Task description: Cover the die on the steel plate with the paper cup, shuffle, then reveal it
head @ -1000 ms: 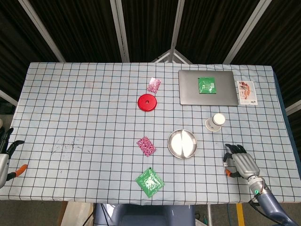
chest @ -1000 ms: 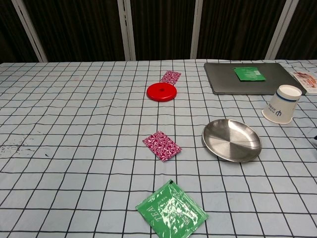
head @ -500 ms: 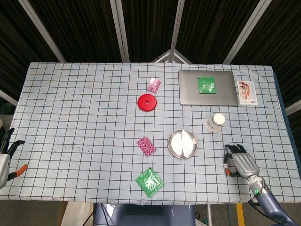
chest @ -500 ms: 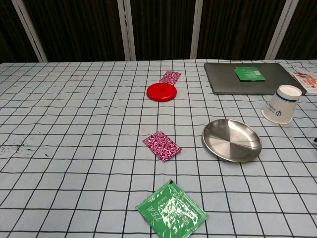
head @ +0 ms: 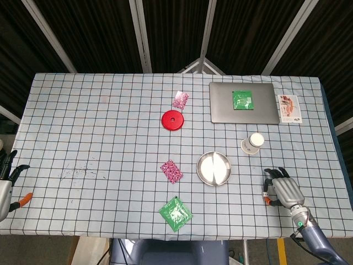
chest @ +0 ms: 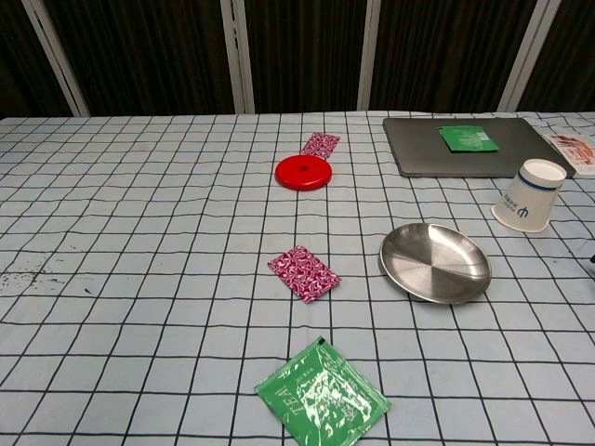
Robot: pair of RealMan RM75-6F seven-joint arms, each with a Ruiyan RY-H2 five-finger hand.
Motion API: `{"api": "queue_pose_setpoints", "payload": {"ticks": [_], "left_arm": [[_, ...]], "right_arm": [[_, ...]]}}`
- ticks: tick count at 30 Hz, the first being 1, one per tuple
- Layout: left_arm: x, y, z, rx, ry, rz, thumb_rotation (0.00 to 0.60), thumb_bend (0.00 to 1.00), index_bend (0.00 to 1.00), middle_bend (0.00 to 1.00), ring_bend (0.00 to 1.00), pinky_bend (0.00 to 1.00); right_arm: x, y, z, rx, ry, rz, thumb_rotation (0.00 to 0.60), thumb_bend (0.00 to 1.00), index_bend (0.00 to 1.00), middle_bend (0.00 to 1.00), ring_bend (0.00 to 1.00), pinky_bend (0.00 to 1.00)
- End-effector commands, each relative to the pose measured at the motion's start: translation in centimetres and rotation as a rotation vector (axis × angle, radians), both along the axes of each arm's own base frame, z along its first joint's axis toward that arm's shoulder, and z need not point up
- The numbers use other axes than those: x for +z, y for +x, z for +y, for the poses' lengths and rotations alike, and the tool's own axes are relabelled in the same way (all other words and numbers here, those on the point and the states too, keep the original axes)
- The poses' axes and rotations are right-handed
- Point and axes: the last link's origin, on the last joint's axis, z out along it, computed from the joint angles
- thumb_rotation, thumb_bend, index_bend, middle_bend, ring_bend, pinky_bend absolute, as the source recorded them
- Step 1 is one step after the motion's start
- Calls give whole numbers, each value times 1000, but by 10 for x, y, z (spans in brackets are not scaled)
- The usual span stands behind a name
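The round steel plate (head: 213, 168) (chest: 435, 263) lies right of centre with nothing on it. A white paper cup (head: 252, 143) (chest: 530, 195) stands mouth down just behind and to the right of it. My right hand (head: 285, 191) rests near the front right corner, fingers curled down. It pinches a small white thing, apparently the die (head: 265, 194), between its fingers and its orange thumb tip. My left hand (head: 6, 182) hovers at the far left table edge with its fingers apart, holding nothing. The chest view shows neither hand clearly.
A red disc (head: 172, 120) and a pink packet (head: 180, 100) lie at the centre back. Another pink packet (head: 171, 171) and a green tea packet (head: 175, 214) lie left of the plate. A grey laptop (head: 243, 102) carrying a green packet sits at the back right, beside a card (head: 289, 107).
My right hand has stayed in place near the front right corner, the small white thing still with it. Nothing has changed place.
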Motion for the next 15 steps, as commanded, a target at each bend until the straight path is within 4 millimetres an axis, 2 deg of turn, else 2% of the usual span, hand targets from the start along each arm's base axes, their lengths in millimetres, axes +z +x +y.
{"api": "queue_pose_setpoints", "payload": {"ticks": [1, 9, 12, 15], "left_arm": [[0, 0, 0, -1, -1, 0, 600, 232, 275, 0, 0, 128], [1, 0, 0, 0, 1, -1, 600, 232, 277, 0, 0, 128], [1, 0, 0, 1, 2, -4, 600, 233, 277, 0, 0, 128], [1, 0, 0, -1, -1, -8, 600, 232, 277, 0, 0, 128]], "right_arm": [[0, 1, 0, 0, 2, 0, 600, 314, 580, 164, 140, 0], [4, 6, -3, 21, -20, -4, 600, 314, 600, 178, 154, 0], [12, 14, -4, 52, -36, -4, 600, 314, 601, 179, 156, 0], [19, 32, -6, 110, -48, -2, 600, 314, 601, 179, 156, 0]]}}
